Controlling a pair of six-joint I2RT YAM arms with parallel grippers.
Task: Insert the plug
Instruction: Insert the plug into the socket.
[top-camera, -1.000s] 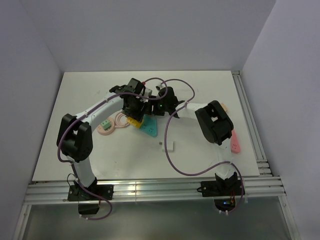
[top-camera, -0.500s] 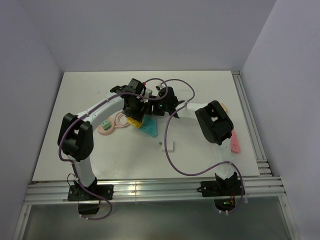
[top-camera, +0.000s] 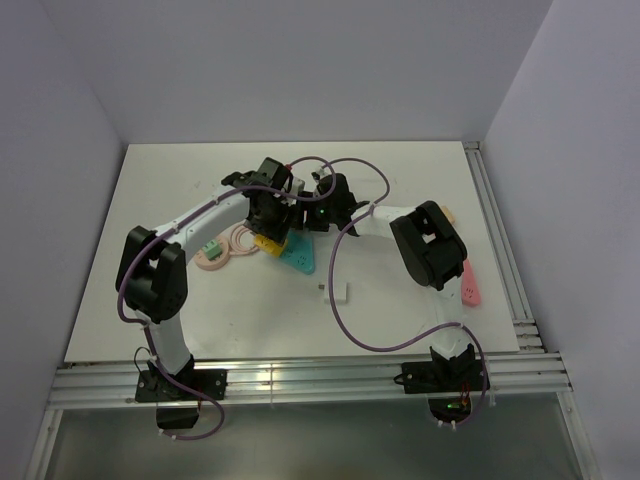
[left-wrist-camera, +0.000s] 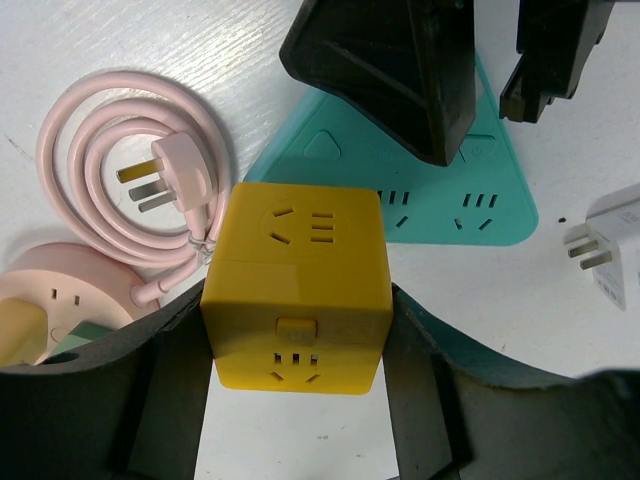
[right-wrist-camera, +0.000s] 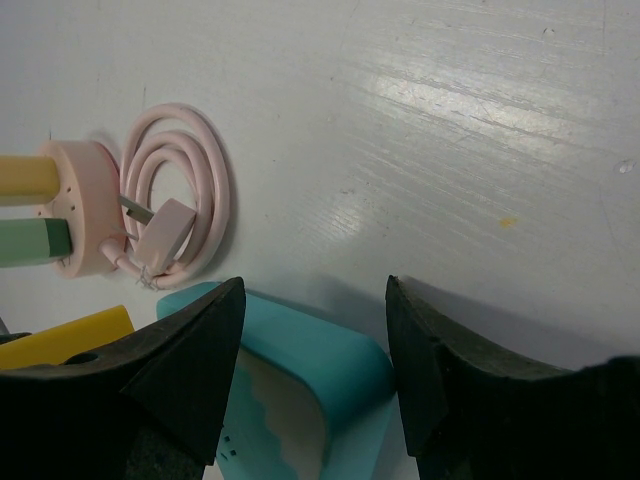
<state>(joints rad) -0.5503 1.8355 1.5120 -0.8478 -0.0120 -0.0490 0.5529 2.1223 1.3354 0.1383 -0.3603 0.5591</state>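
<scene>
Mint-green plug (top-camera: 212, 247) on pink socket (top-camera: 205, 264), left of centre in top view. Yellow cube (left-wrist-camera: 300, 290) clamped by left end effector (left-wrist-camera: 297, 300); teal strip (right-wrist-camera: 310, 370) between open fingers of right end effector (right-wrist-camera: 313, 300). Plug judged light, rigid, slick: to be gripped across flat sides.

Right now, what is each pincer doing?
Left pincer: closed on the yellow cube.
Right pincer: part open around the teal power strip, at its corner.
</scene>
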